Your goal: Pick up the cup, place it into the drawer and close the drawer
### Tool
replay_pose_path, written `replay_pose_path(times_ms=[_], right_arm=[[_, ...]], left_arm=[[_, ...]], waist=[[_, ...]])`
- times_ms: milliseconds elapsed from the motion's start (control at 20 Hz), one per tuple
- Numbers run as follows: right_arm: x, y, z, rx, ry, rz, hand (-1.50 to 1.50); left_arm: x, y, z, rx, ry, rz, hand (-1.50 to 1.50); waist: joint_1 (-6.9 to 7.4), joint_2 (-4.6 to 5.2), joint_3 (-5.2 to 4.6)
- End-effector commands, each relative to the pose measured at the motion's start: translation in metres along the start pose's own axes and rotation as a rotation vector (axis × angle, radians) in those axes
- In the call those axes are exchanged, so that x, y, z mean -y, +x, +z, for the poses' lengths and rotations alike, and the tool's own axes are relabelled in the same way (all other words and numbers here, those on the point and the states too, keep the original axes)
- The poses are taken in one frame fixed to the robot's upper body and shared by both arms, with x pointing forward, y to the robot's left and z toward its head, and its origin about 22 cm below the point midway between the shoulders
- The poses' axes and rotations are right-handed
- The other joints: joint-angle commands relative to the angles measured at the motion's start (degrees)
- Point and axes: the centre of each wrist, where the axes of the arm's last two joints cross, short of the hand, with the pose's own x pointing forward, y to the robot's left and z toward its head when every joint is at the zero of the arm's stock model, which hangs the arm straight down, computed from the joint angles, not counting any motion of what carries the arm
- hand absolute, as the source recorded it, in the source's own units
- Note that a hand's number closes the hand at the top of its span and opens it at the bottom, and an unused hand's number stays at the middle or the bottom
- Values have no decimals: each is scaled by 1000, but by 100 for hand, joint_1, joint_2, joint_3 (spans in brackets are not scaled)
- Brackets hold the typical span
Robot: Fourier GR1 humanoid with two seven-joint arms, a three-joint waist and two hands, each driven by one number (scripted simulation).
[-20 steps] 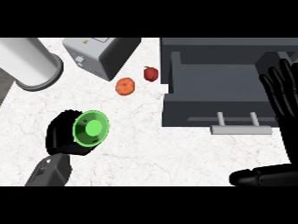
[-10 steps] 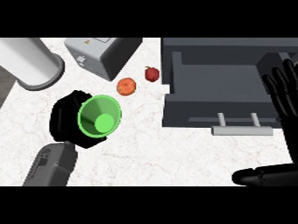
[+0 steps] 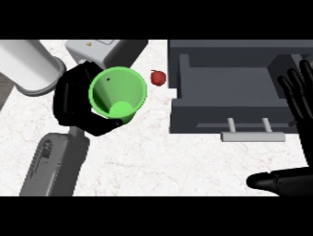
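Note:
My left hand (image 3: 78, 103) is curled round a bright green cup (image 3: 118, 94), held up above the counter with its open mouth turned towards me. The grey drawer (image 3: 237, 117) stands pulled open to the cup's right, its hollow showing nothing inside and its pale handle (image 3: 252, 135) facing me. At the right edge my right hand (image 3: 310, 103) rests open with fingers up, beside the drawer's right wall.
A small red fruit (image 3: 159, 77) lies on the white marble counter (image 3: 166, 161) between the cup and the drawer. A pale cylinder (image 3: 25, 67) and a grey boxy appliance (image 3: 101, 50) stand at the back left.
My left hand has lifted the green cup up and to the right, nearer the drawer. The cup now covers the orange item seen earlier. The right hand has stayed in place.

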Motion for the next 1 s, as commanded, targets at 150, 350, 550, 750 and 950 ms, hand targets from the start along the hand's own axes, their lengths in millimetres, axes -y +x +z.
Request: replay_pose_path(times_ms=[150, 350, 550, 750, 950], right_arm=[[18, -2, -2, 10, 1, 14, -150], [0, -3, 19, 12, -16, -10, -150], [-2, -3, 16, -7, -13, 2, -150], [7, -14, -4, -2, -11, 4, -150], [2, -10, 2, 4, 14, 0, -150]], left_arm=[[51, 35, -53, 25, -21, -33, 150], [70, 51, -87, 18, -39, -74, 150], [97, 43, -93, -8, -51, -97, 150], [106, 34, -121, -49, -65, -127, 150], [131, 24, -120, -64, -88, -162, 150]], waist=[[-30, 10, 0], [-69, 6, 0], [-72, 9, -1], [-79, 30, -1], [-104, 24, -1]])
